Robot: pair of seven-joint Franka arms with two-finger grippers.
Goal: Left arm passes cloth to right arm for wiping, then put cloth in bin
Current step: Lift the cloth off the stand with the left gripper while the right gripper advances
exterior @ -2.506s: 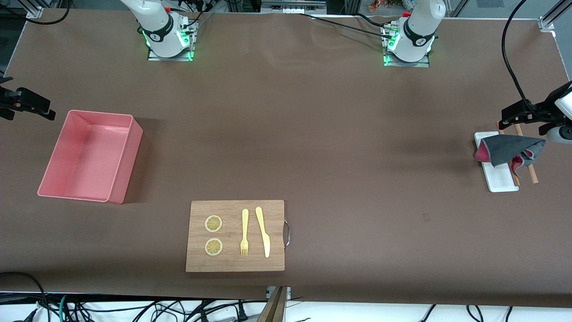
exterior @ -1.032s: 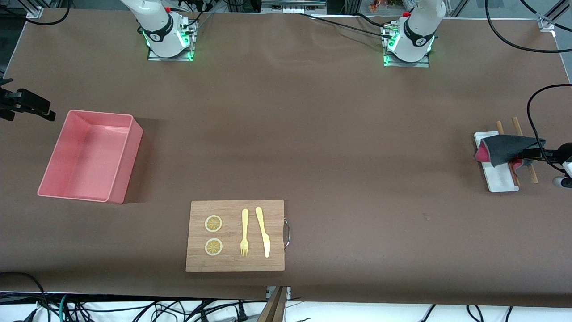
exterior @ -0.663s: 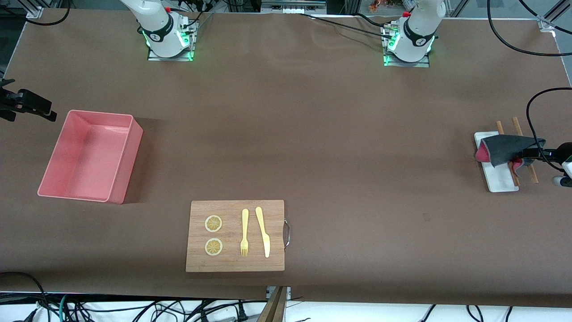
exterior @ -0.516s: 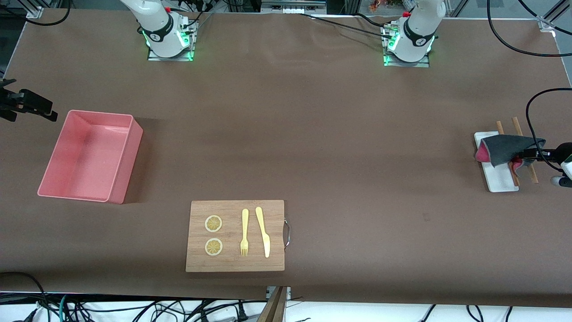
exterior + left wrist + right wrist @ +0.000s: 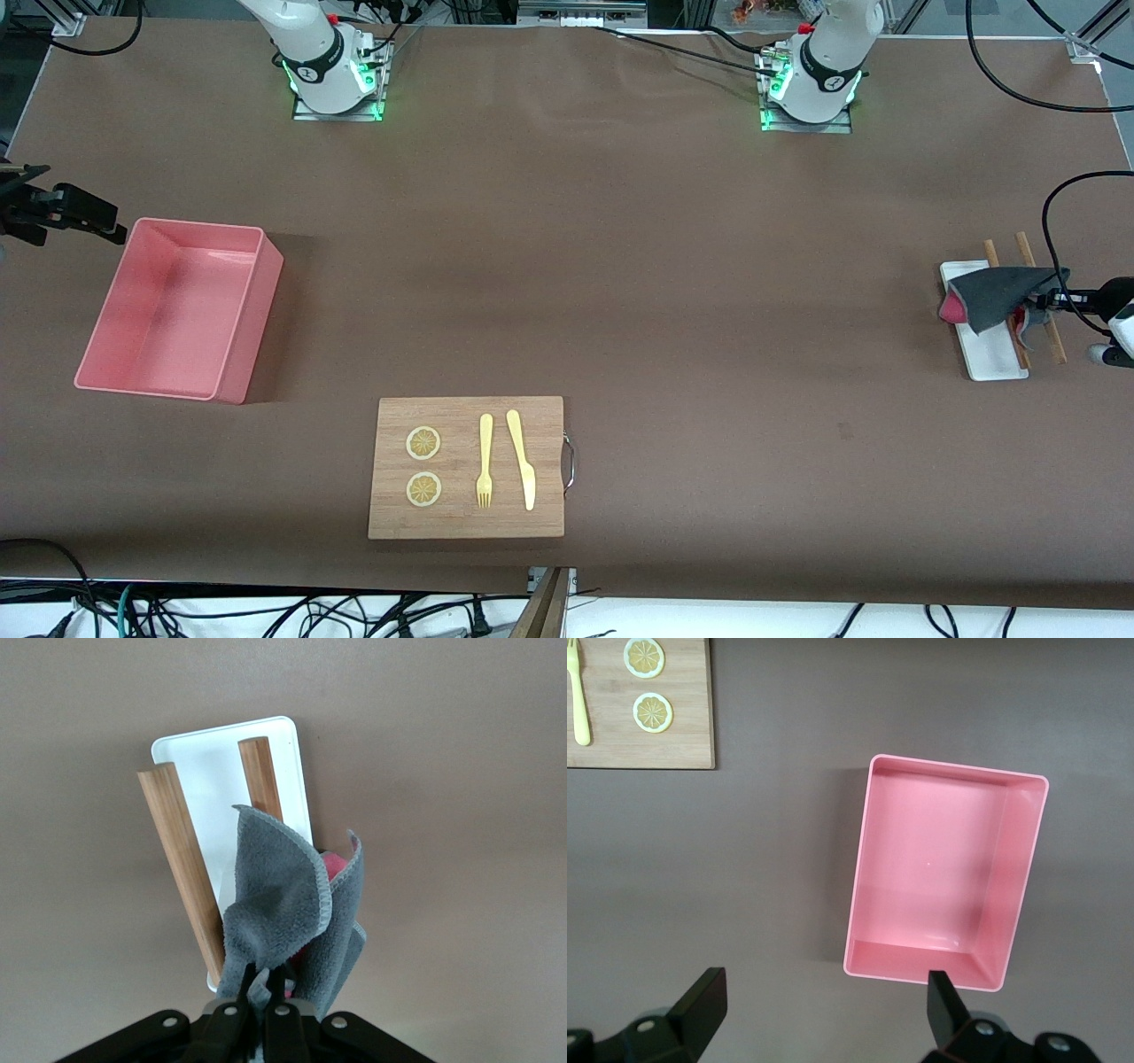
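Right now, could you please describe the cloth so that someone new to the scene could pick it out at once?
Look to the left arm's end of the table, where a white tray lies with two wooden sticks. The cloth hangs over that tray, pinched in the left gripper. It is the only soft thing there: dark grey with pink showing inside.
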